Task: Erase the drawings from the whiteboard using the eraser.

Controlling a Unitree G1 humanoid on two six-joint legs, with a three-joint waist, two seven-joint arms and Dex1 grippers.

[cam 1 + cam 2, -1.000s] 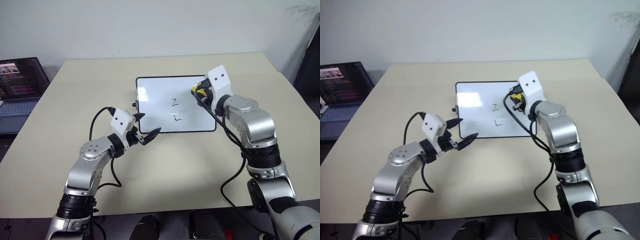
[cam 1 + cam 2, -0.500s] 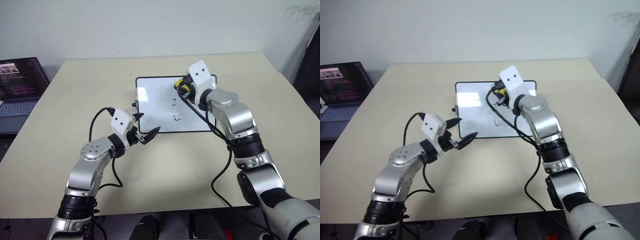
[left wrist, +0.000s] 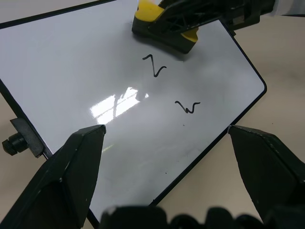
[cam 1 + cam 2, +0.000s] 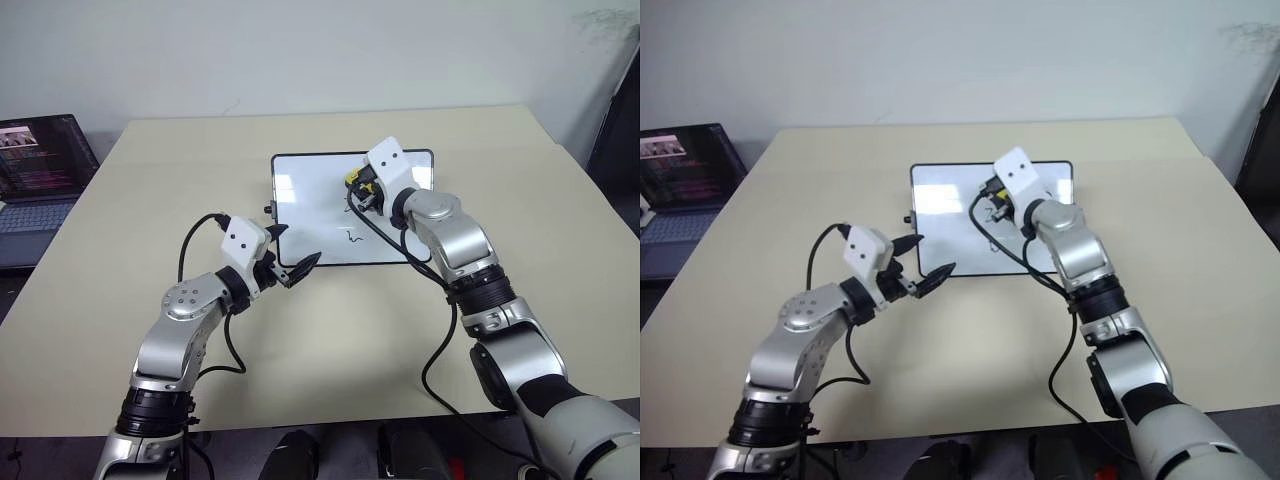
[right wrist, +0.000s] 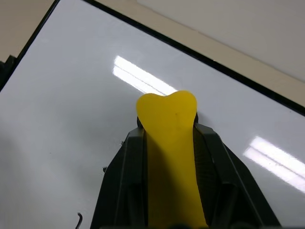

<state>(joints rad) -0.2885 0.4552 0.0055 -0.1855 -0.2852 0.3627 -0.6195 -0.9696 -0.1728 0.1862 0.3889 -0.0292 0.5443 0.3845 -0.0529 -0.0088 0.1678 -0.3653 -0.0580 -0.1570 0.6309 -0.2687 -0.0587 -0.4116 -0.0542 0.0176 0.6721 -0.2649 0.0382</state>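
whiteboard (image 4: 320, 205): lies flat on beige table (image 4: 150, 300), mid-far side, black frame w/ rounded corners, small black knob (image 4: 269, 209) on its L edge; glossy, ceiling lights reflect off it
drawings (image 3: 154, 65): two black squiggles seen in L wrist view, a zigzag one close to the eraser and a "w"-like one (image 3: 187, 108) further along the board toward the near edge; in head views lower squiggle (image 4: 349, 237) is clear, upper one mostly behind R gripper
eraser (image 3: 164, 26): yellow block w/ dark underside, pinched in R gripper, over upper-middle of the board, just above the zigzag; dark face looks on or v close to the surface, contact can't be confirmed
R gripper (image 4: 358, 187): jaws clamped on the eraser from both sides, yellow end sticks out past the black fingers (image 5: 128, 157) in R wrist view; arm reaches in from R, over the board
L gripper (image 4: 292, 255): jaws spread wide, holding nothing; hovers at near-L corner of the board, fingertips (image 3: 81, 143) straddle the near edge in L wrist view, not seen touching it
laptop (image 4: 40, 165): far L, beside the table, screen lit
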